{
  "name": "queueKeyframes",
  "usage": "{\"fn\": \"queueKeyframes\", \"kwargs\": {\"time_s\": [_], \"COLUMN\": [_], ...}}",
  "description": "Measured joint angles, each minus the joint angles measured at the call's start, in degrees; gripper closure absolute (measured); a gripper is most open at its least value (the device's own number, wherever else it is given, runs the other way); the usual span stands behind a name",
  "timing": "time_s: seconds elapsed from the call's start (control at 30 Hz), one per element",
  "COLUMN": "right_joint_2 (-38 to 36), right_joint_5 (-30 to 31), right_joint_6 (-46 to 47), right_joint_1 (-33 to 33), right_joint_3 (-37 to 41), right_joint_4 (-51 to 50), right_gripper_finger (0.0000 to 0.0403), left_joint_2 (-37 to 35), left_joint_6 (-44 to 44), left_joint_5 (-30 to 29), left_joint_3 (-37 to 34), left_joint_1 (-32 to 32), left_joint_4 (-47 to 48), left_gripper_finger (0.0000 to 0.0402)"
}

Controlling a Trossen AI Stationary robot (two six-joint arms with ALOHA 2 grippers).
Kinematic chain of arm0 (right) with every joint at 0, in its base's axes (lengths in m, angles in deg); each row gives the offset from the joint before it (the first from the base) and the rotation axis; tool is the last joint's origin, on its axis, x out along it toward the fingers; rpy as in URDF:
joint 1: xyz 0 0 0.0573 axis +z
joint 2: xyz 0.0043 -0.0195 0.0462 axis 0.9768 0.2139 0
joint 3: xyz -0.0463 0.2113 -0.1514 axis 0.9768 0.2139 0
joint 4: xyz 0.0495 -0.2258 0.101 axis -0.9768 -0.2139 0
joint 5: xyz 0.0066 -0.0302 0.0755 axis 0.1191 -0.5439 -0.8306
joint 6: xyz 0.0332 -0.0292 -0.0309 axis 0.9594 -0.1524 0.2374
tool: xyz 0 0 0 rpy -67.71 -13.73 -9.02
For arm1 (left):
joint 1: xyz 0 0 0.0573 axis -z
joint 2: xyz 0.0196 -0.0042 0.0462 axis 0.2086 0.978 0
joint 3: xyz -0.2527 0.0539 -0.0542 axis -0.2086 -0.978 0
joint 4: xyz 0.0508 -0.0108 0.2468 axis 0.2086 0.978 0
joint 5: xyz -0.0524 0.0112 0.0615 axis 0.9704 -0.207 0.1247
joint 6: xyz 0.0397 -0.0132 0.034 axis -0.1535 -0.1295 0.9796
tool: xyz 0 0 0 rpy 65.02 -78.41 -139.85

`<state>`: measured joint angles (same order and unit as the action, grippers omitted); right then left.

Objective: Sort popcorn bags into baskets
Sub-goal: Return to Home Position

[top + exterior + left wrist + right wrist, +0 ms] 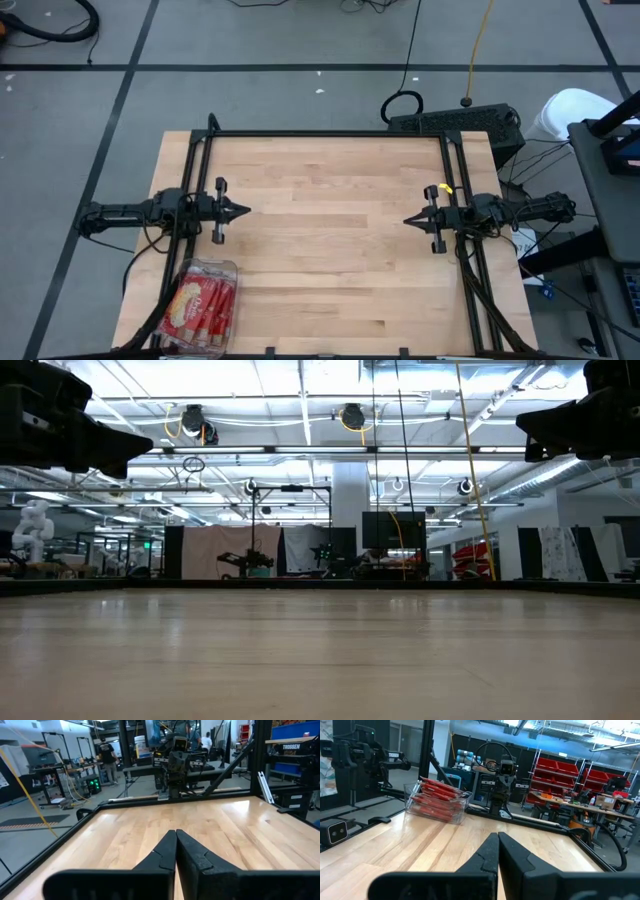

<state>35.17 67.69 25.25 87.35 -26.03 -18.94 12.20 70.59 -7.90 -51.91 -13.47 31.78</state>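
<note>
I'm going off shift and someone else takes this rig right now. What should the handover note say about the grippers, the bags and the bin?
Left gripper: shut, empty, held at the table's left edge.
Right gripper: shut, empty, at the right edge, pointing toward the left one.
Popcorn bags: all that show lie stacked in the transparent bin, which sits at the table corner at the high view's lower left, near the left arm.
Done: no bag shows loose on the table.
Left: seemingly nothing to sort; only one bin is in view.
</note>
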Motion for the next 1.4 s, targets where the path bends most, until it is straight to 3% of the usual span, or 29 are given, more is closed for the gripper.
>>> {"fn": "queueKeyframes", "kwargs": {"time_s": [0.5, 1.07, 1.4], "right_joint_2": [-0.01, 0.0, 0.0], "right_joint_5": [-0.01, 0.0, -0.01], "right_joint_6": [0.0, 0.0, 0.0], "right_joint_1": [-0.01, 0.0, 0.0], "right_joint_3": [0.0, 0.0, 0.0], "right_joint_4": [0.0, 0.0, 0.0], "right_gripper_finger": [0.0403, 0.0403, 0.0403], "left_joint_2": [0.0, 0.0, 0.0], "left_joint_6": [0.0, 0.02, 0.01], "left_joint_5": [-0.17, -0.15, -0.15], "left_joint_3": [0.0, 0.0, 0.0], "left_joint_1": [0.0, 0.0, 0.0], "left_joint_4": [-0.02, -0.02, -0.02], "left_gripper_finger": [0.0375, 0.0396, 0.0375]}}
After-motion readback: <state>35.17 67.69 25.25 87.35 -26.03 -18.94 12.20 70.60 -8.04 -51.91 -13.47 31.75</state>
